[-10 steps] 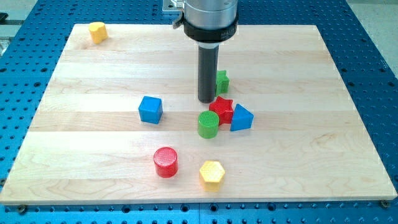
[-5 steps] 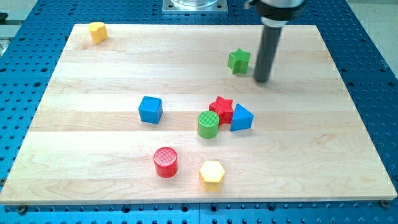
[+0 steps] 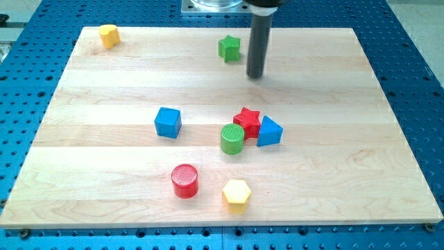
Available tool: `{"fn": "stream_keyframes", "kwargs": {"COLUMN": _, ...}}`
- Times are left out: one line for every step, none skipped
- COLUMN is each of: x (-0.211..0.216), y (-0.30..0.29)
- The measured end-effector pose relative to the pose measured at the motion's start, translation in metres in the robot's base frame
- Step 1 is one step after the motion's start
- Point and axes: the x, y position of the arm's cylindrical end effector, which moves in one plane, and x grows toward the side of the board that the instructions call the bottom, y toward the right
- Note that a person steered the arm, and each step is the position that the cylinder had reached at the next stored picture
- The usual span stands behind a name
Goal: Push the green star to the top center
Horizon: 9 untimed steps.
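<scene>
One green star (image 3: pixel 229 48) matters to us here, and it sits near the top edge of the worktop (image 3: pixel 104 90), close to the view's centre line. My tip (image 3: pixel 255 75) rests just to the view's right of it and a touch lower, apart from it, no contact that we can make out. Our tool is a plain rod, so there's nothing to spread or pinch; it holds nothing.

We judge the job close to done, and that's the danger: one more shove from this side could slide the star too far to the view's left, or off the top edge. A glancing hit on a point would likely spin it sideways. The red star (image 3: pixel 248 121), green cylinder (image 3: pixel 232 138) and blue block (image 3: pixel 269 131) cluster lies well below, out of harm's way.
</scene>
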Motion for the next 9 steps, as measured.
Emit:
{"fn": "stream_keyframes", "kwargs": {"x": -0.053, "y": -0.020}}
{"fn": "stream_keyframes", "kwargs": {"x": -0.059, "y": -0.021}}
{"fn": "stream_keyframes", "kwargs": {"x": -0.047, "y": -0.023}}
{"fn": "stream_keyframes", "kwargs": {"x": -0.068, "y": -0.009}}
{"fn": "stream_keyframes", "kwargs": {"x": 0.005, "y": -0.019}}
{"fn": "stream_keyframes", "kwargs": {"x": 0.049, "y": -0.112}}
{"fn": "stream_keyframes", "kwargs": {"x": 0.079, "y": -0.208}}
{"fn": "stream_keyframes", "kwargs": {"x": 0.173, "y": -0.246}}
{"fn": "stream_keyframes", "kwargs": {"x": 0.167, "y": -0.195}}
